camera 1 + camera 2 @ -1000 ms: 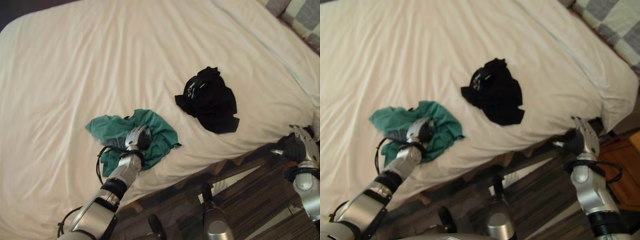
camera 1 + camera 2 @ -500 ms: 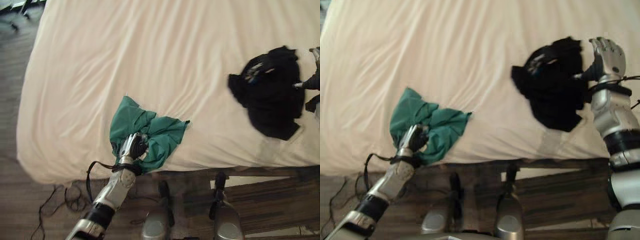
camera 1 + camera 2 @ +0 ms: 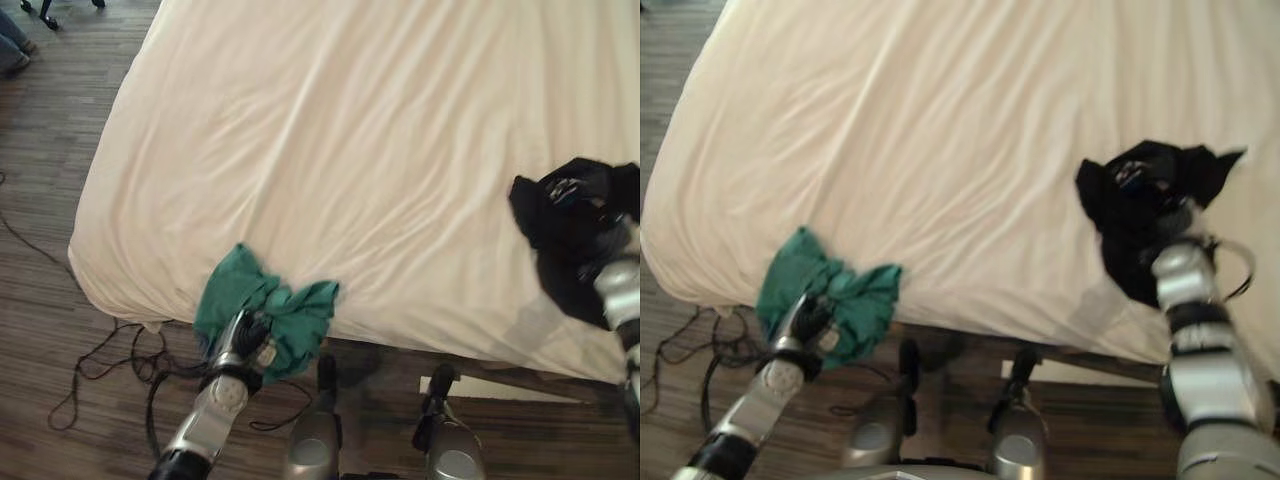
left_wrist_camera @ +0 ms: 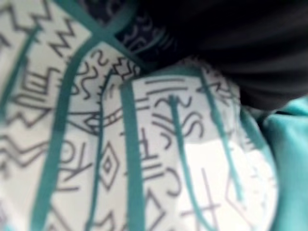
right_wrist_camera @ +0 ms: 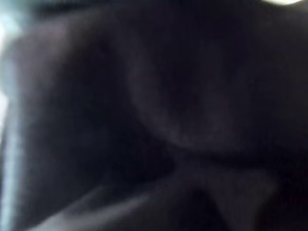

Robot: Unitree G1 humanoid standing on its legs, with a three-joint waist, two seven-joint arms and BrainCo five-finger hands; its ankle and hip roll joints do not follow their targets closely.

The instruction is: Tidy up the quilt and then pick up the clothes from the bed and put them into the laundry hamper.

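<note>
A cream quilt (image 3: 350,150) lies spread over the bed with soft creases. A green garment (image 3: 285,315) hangs bunched over the bed's near edge, and my left hand (image 3: 243,345) is shut on it from below. The left wrist view shows its white patch with a teal line pattern (image 4: 144,159) pressed close. A black garment (image 3: 1140,190) sits bunched on the quilt at the right. My right hand (image 3: 1173,218) is sunk into its near side, and dark cloth (image 5: 154,115) covers it in the right wrist view.
The bed's near left corner (image 3: 85,270) drops to a dark wood floor (image 3: 60,180). A person's leg (image 3: 12,50) shows at the far left, beside chair castors (image 3: 45,15). A white object (image 3: 445,385) lies under the bed's near edge.
The camera has swung left. My left hand has pulled the green garment to the bed's near edge. My right hand has dropped from beside the black garment into it, and the cloth has bunched up.
</note>
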